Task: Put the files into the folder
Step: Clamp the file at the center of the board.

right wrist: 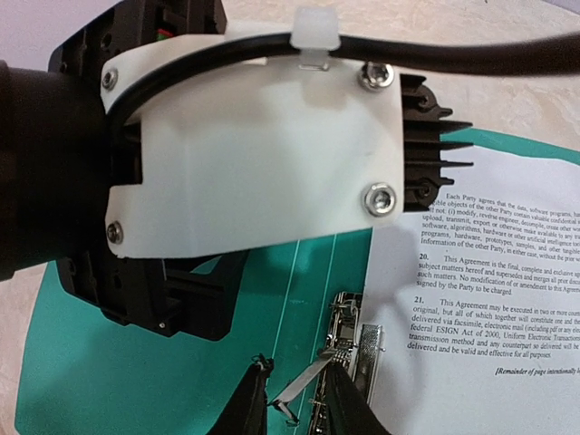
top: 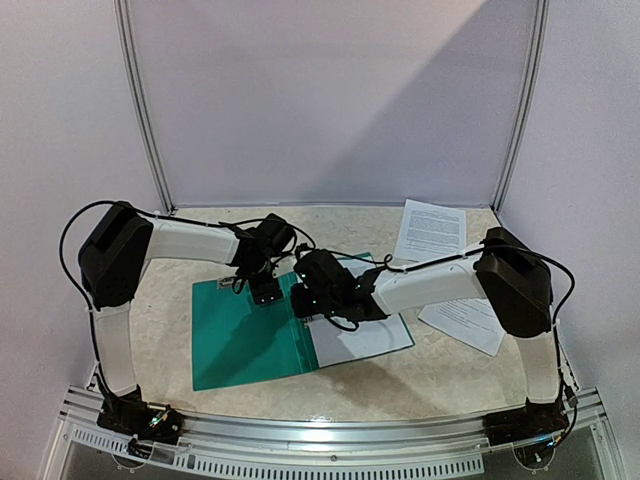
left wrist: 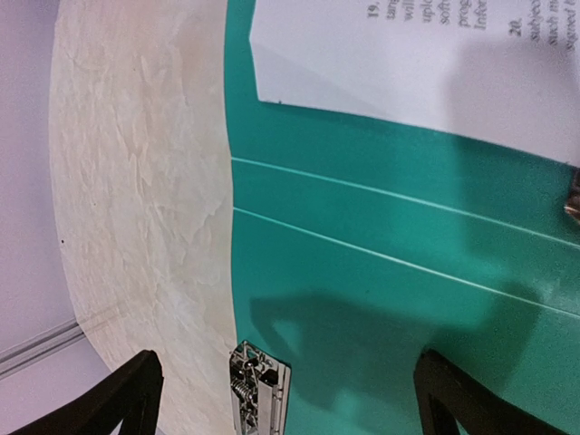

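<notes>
Right wrist view: the right claw [right wrist: 297,381] has its two black fingers narrowed around a thin, bent steel lever [right wrist: 308,384]. Whether they actually pinch it, I cannot tell. The lever rises from the shiny metal clip [right wrist: 349,340] beside the spine creases of the smooth teal folder [right wrist: 136,362], which lies open and flat on the marbled cream bench [top: 170,330]. A densely printed white sheet [right wrist: 471,299] lies on its right half. The left claw [left wrist: 288,362] hovers over the folder with its fingers spread wide. Loose files [top: 430,230] lie on the bench, far right.
</notes>
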Controlling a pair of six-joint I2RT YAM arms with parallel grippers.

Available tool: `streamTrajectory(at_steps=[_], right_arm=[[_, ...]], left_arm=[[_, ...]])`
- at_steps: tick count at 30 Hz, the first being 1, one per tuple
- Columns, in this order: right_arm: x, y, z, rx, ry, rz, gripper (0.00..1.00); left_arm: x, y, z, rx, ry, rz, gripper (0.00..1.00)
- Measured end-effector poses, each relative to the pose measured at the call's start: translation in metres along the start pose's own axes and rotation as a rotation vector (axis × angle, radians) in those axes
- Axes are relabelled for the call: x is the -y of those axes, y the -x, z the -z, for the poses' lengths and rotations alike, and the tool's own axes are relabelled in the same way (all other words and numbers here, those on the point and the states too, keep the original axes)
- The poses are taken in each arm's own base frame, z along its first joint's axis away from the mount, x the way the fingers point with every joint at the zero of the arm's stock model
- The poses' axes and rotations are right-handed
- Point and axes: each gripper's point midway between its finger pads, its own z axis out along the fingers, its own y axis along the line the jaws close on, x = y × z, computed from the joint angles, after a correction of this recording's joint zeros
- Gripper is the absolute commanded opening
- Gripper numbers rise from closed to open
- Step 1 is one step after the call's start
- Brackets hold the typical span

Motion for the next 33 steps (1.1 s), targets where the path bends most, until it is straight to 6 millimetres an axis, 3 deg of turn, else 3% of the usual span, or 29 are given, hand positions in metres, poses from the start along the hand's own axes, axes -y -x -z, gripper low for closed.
streamTrajectory(at_steps=[5, 19, 33], right_arm=[[-0.001, 0.002, -0.001, -0.002, -0.003, 0.013, 0.12], [-0.007, -0.003, -0.003, -0.033, 0.013, 0.147, 0.00], [-0.006, -0.008, -0.005, -0.077, 0.074, 0.402, 0.00]], left_arm=[[0.000, 0.000, 0.000, 0.000, 0.000, 0.000, 0.99], [0.000, 0.000, 0.000, 0.001, 0.001, 0.000, 1.00], [0.001, 0.002, 0.001, 0.022, -0.009, 0.007, 1.00]])
